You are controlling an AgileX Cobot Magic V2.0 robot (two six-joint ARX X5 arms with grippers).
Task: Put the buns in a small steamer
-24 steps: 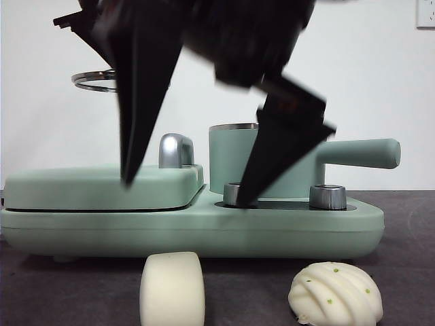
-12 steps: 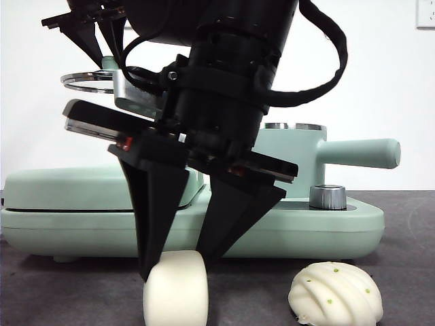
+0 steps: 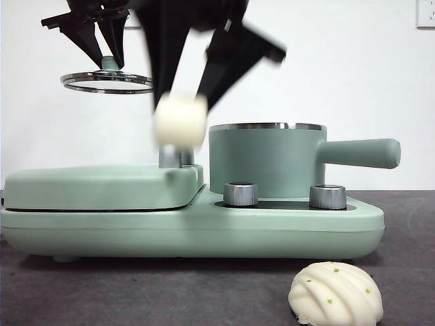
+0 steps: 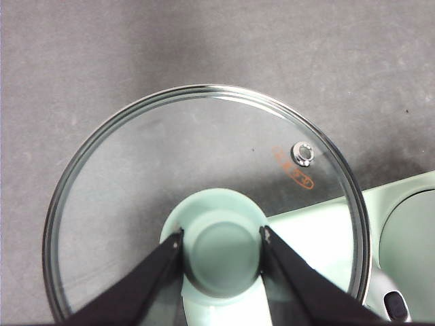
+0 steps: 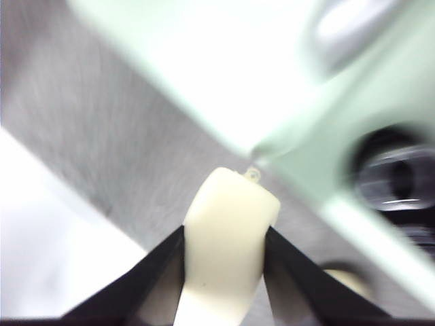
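My right gripper [image 3: 182, 109] is shut on the smooth cream bun [image 3: 180, 120], holding it in the air just left of the steamer's rim; the wrist view shows the same bun [image 5: 229, 238] pinched between both jaws. The small steamer [image 3: 266, 161] is a mint-green pot with a steel rim and a long side handle, standing open on the green base. The pleated bun [image 3: 335, 295] with green specks lies on the table at the front right. High at the left, my left gripper [image 3: 100, 42] is shut on the knob [image 4: 221, 248] of the glass lid [image 3: 107, 81].
A flat green hinged grill plate [image 3: 102, 187] takes up the left half of the appliance base [image 3: 204, 234]. Two steel dials [image 3: 240, 193] stand in front of the pot. The dark table [image 3: 224, 292] runs along the front.
The right gripper closed on the cream bun at the table and has lifted it up to about the steamer's rim height. The lid and left gripper have stayed put.
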